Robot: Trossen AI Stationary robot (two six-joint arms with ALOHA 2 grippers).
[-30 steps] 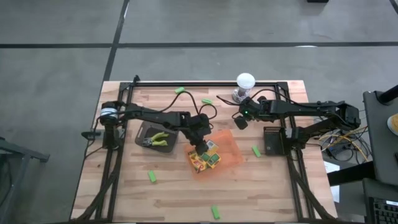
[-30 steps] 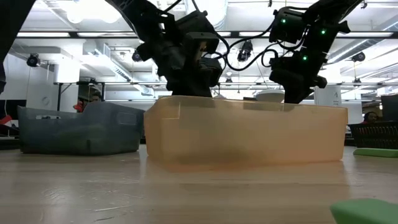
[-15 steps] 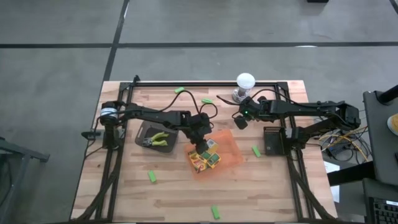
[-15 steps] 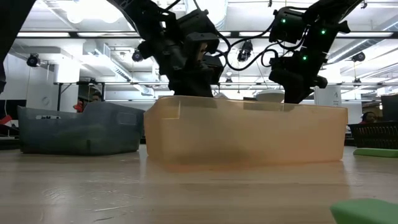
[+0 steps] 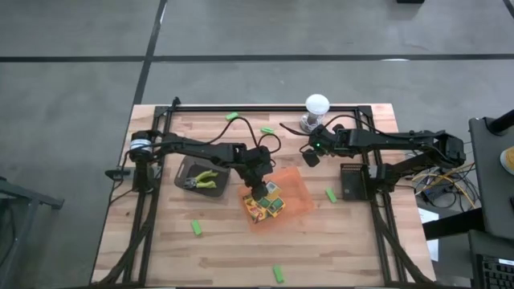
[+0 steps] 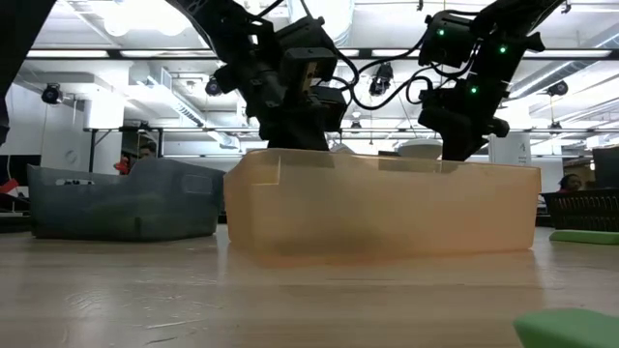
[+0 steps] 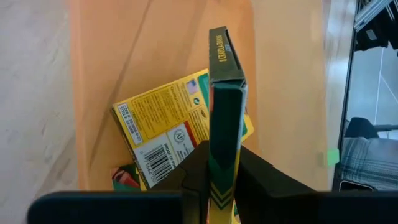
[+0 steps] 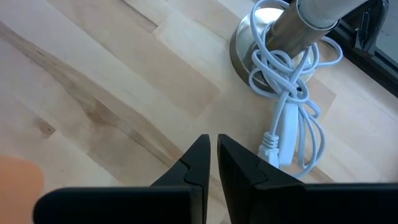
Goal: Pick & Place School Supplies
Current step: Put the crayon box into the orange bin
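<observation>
Presently L gripper (image 7: 225,163) jaws pinch crayon box (image 7: 225,99) edge-up over orange tray (image 5: 295,193), prob. for drop-in; R gripper (image 8: 213,152) jaws pressed together, idle nr lamp (image 8: 292,37).

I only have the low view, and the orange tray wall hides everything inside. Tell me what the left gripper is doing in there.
Observer: The left gripper is shut on a crayon box, held edge-up over the orange tray.
Operator: Report what lies beneath it.
Observer: Another crayon box lies flat on the tray floor, barcode side up.
Operator: Now the right gripper.
Observer: The right gripper is shut and holds nothing, above bare wood near the lamp and its coiled white cable.
Operator: Say what the grey bin holds.
Observer: A yellow-green plier-like tool sits in the grey bin.
</observation>
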